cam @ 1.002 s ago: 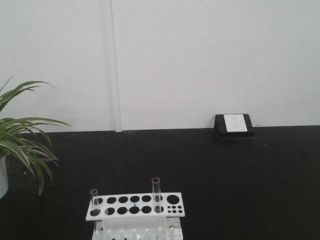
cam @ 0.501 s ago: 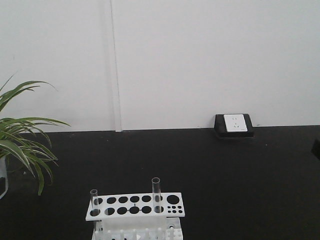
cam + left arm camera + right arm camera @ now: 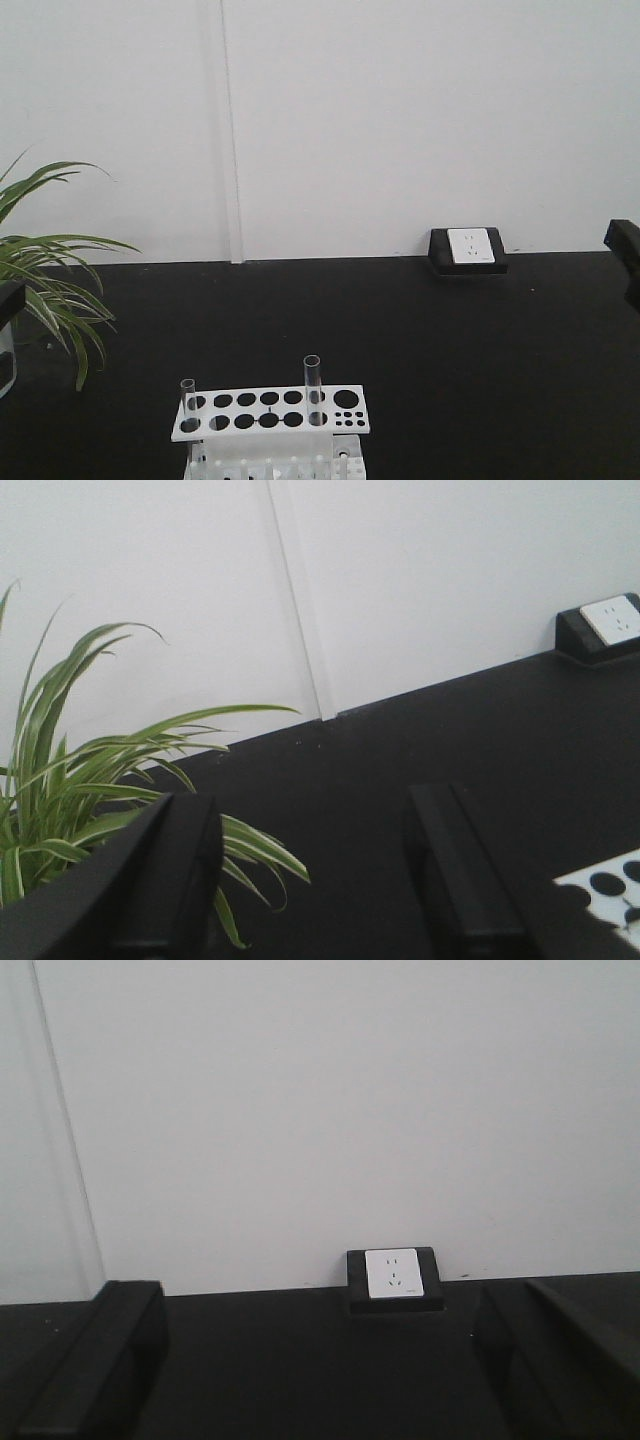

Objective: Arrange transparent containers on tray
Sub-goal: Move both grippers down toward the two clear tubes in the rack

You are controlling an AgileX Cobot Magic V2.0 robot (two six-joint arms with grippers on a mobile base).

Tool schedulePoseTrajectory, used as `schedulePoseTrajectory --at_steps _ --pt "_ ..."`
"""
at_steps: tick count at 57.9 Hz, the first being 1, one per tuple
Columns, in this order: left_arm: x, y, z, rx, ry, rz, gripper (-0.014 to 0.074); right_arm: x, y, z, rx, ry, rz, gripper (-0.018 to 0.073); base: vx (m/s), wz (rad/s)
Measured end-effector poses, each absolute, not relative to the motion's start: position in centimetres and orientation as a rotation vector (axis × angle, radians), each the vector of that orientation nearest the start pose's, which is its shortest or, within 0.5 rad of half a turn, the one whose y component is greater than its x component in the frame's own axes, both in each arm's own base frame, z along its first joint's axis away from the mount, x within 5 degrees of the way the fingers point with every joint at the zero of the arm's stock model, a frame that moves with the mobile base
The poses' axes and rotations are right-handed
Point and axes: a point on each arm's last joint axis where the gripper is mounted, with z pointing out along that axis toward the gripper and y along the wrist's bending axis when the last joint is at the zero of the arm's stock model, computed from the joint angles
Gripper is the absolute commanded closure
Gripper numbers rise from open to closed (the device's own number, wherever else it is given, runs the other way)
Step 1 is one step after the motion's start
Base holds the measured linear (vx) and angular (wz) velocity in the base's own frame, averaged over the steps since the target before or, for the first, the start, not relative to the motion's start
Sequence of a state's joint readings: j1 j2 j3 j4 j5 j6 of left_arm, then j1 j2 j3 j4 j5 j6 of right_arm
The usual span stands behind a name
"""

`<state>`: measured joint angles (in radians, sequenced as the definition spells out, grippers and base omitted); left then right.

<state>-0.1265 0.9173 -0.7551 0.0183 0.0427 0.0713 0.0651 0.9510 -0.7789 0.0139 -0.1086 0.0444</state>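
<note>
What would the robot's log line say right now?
taller tube and shorter tube: upright in white rack | left gripper: open, empty | right gripper: open, empty | tray: not in view

We can read no words, numbers or brand marks in any view. The white socket plate [image 3: 391,1273] on the black box at the wall shows only its slots, and any print there is too small for us to tell; the white rack [image 3: 285,410] bears plain holes

shorter clear tube [image 3: 188,402] and taller clear tube [image 3: 312,386] upright in white rack [image 3: 232,410] (well apart)
</note>
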Motion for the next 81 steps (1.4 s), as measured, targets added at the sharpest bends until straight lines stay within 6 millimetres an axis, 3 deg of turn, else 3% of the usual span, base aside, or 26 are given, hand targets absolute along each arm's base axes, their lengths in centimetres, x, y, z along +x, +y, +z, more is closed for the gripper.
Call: schedulePoseTrajectory --at_steps 7,13,26,34,49,69,81 --pt "20.0 -2.5 36.5 0.145 1.658 -0.059 0.0052 21.0 2.1 38.0 -0.028 1.502 0.131 -0.0131 0.00 0.00" --pt "20.1 -2.6 35.7 0.133 1.624 -0.076 0.0052 21.1 4.0 36.8 -0.150 1.478 0.156 -0.0094 0.00 0.00" --pt "18.8 -4.0 28.9 0.239 1.584 -0.119 0.0052 21.0 9.7 30.0 -0.452 1.513 0.305 0.0007 0.00 0.00" --pt "18.8 -5.1 26.0 0.335 1.610 -0.162 0.0052 21.0 11.9 28.3 -0.528 1.502 0.383 0.0031 0.00 0.00" --pt "22.9 -7.1 22.8 0.402 1.628 -0.250 0.0052 21.7 12.8 27.5 -0.538 1.463 0.415 0.0032 0.00 0.00" --pt "29.4 -9.1 20.4 0.445 1.623 -0.290 0.0052 21.7 12.9 27.6 -0.552 1.446 0.400 0.0032 0.00 0.00" --pt "31.6 -9.6 18.1 0.449 1.672 -0.297 0.0100 21.8 12.8 27.7 -0.575 1.423 0.357 0.0032 0.00 0.00"
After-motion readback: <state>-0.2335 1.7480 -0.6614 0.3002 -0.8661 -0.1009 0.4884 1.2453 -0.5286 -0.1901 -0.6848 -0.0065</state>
